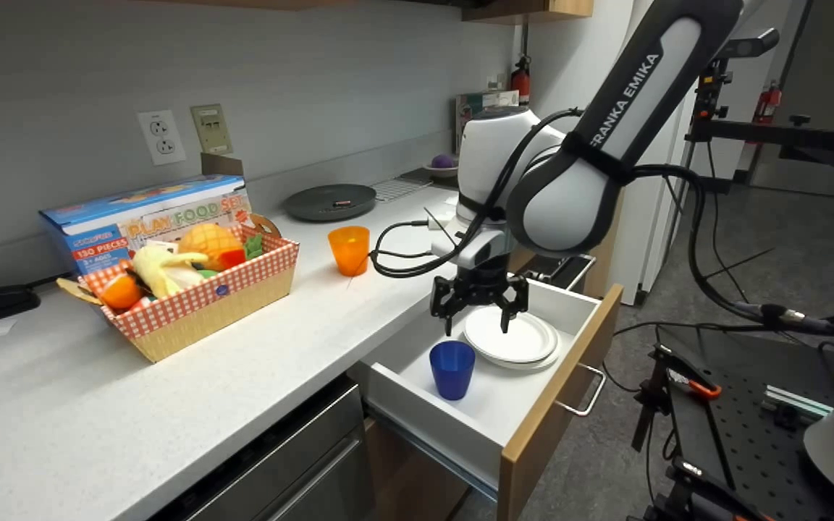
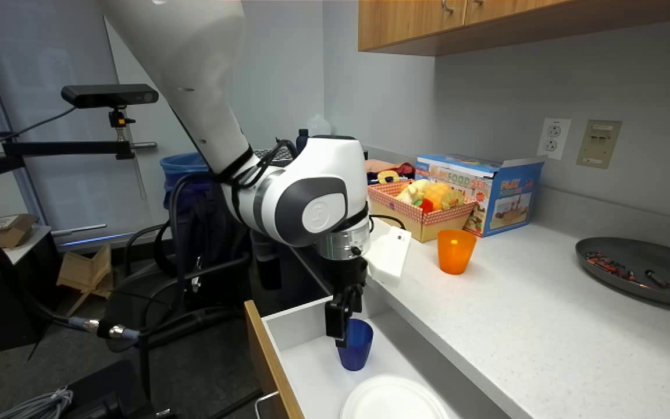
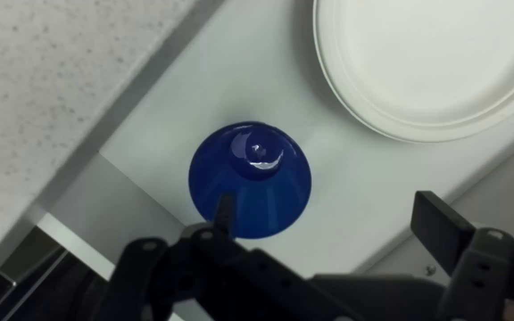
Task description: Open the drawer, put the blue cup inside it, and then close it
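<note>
The gripper hangs there, jaws spread wide, right over the pulled-out drawer; the blue cup stands upright inside it, just below, with white plates near it! Up on the counter, the orange cup stands near the checked basket.

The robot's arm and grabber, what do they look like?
The arm is white and rounded, with dark panels and the white letters FRANKA EMIKA. Black cables loop beside it, and black straps wrap it. The gripper is black, with two jointed fingers. Above it is a shiny silvery band.
</note>
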